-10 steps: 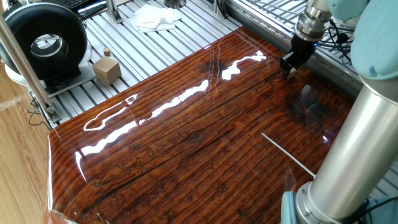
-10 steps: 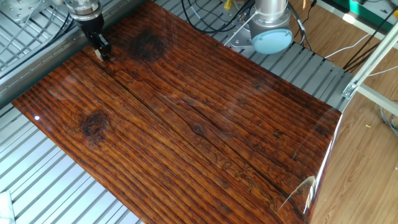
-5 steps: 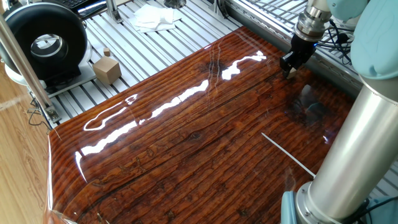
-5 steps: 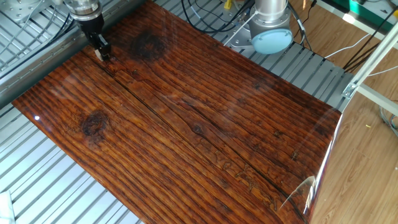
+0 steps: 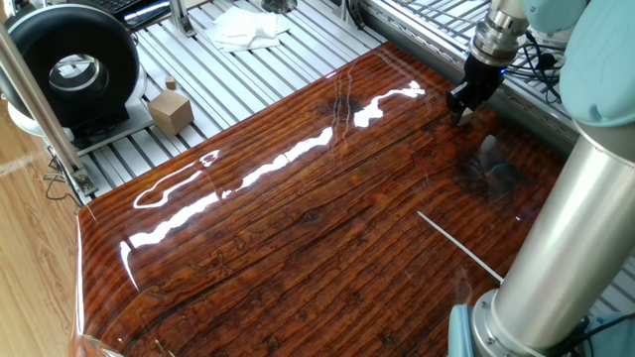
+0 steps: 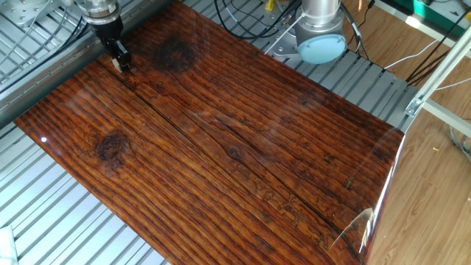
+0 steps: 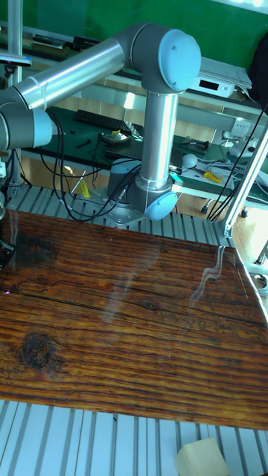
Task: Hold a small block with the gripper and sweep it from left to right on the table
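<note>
The black gripper (image 5: 462,112) stands near the middle of the far right end of the glossy reddish-brown table (image 5: 298,228), fingertips down on the board. It is shut on the small block (image 5: 462,118), a tiny tan cube that just shows between the fingertips. From the other side, the gripper (image 6: 119,63) is at the top left of the table (image 6: 221,147), with the small block (image 6: 115,66) pale at its tips. In the tall view only a dark sliver of the gripper (image 7: 4,251) shows at the left edge; the block is hidden there.
A larger tan cube with a tiny one behind it and a black round device (image 5: 69,64) sit on the slatted aluminium frame beyond the table's left end. A white cloth (image 5: 248,28) lies further back. The arm's base (image 6: 321,37) stands at the table's long edge.
</note>
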Action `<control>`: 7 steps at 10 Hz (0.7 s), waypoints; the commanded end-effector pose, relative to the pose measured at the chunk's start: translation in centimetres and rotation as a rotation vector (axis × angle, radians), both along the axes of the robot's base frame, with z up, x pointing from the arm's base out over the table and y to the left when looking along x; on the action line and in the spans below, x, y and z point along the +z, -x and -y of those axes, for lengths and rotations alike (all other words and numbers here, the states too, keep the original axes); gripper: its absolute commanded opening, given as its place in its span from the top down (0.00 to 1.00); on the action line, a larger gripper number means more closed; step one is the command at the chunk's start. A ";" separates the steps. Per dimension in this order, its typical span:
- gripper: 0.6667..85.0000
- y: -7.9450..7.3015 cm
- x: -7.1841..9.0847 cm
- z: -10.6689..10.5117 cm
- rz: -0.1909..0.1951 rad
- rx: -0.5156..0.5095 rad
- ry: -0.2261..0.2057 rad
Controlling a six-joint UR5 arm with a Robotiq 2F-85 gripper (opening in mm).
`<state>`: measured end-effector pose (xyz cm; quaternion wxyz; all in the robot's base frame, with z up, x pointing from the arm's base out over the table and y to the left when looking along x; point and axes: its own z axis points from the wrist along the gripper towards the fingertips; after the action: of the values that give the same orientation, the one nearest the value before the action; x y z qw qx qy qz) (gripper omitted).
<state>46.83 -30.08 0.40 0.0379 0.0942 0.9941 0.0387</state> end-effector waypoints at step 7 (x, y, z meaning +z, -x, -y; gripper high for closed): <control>1.00 -1.3 0.4 0.9 0.062 -0.009 0.024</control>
<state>47.79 -30.70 0.46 0.0604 0.0921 0.9934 0.0309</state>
